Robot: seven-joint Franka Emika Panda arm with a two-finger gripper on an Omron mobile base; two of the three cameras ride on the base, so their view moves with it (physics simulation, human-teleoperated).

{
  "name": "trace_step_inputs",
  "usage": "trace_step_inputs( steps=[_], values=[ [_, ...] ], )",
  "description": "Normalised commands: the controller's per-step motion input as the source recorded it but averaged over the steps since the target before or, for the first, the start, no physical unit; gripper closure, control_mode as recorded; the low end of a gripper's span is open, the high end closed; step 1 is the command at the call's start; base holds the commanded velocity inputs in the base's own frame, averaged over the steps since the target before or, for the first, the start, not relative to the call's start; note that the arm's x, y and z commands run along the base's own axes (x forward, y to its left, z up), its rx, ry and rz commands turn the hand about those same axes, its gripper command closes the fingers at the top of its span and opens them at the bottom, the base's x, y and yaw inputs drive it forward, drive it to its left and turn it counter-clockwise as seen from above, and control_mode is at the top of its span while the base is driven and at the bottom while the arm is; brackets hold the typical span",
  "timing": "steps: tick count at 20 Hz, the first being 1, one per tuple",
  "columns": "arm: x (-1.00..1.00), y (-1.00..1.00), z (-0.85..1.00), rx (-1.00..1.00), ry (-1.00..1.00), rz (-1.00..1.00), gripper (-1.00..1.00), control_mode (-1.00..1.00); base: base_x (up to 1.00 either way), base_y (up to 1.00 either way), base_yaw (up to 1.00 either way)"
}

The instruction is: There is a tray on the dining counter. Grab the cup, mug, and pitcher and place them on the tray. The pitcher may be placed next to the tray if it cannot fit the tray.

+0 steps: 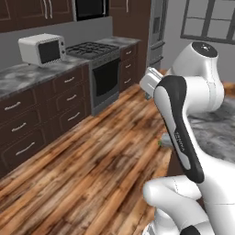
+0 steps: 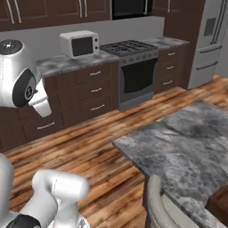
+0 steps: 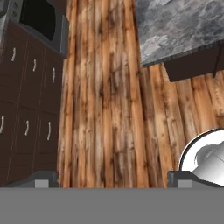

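The wooden plank floor (image 1: 92, 170) is spread across the middle of both base views and is seen running from 12 to 6 o'clock in the hand view. The dining counter (image 2: 187, 151), a grey marbled top on a dark base, is found at 4 o'clock in the right base view, at 3 o'clock in the left base view behind the arm, and at 1 o'clock in the hand view. Dark brown cabinets (image 1: 41, 114) with pale handles are ranged along the far wall, at 9 o'clock in the left base view. A stove (image 2: 133, 71) with a dark oven door is set between them, at 12 o'clock in the right base view. A white microwave (image 1: 42, 48) is placed on the worktop beside it. A corner of the tray (image 2: 220, 202) is glimpsed at 4 o'clock on the dining counter. The gripper (image 3: 113, 178) is held above the bare floor, its fingers spread wide with nothing between them.
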Motion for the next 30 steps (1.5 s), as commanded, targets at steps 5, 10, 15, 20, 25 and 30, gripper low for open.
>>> trace_step_inputs(
  steps=[5, 10, 15, 20, 25, 30],
  values=[
    [0.00, 0.00, 0.00, 0.00, 0.00, 0.00, -1.00, 1.00, 1.00, 0.34, 0.00],
    [0.00, 0.00, 0.00, 0.00, 0.00, 0.00, -1.00, 1.00, 1.00, 0.19, -0.30],
    [0.00, 0.00, 0.00, 0.00, 0.00, 0.00, -1.00, 1.00, 0.81, 0.52, -0.74],
    [0.00, 0.00, 0.00, 0.00, 0.00, 0.00, -1.00, 1.00, 0.79, 0.71, -0.77],
    [0.00, 0.00, 0.00, 0.00, 0.00, 0.00, -1.00, 1.00, 0.86, 0.71, -0.74],
    [0.00, 0.00, 0.00, 0.00, 0.00, 0.00, -1.00, 1.00, 1.00, 0.51, -0.63]
  ],
)
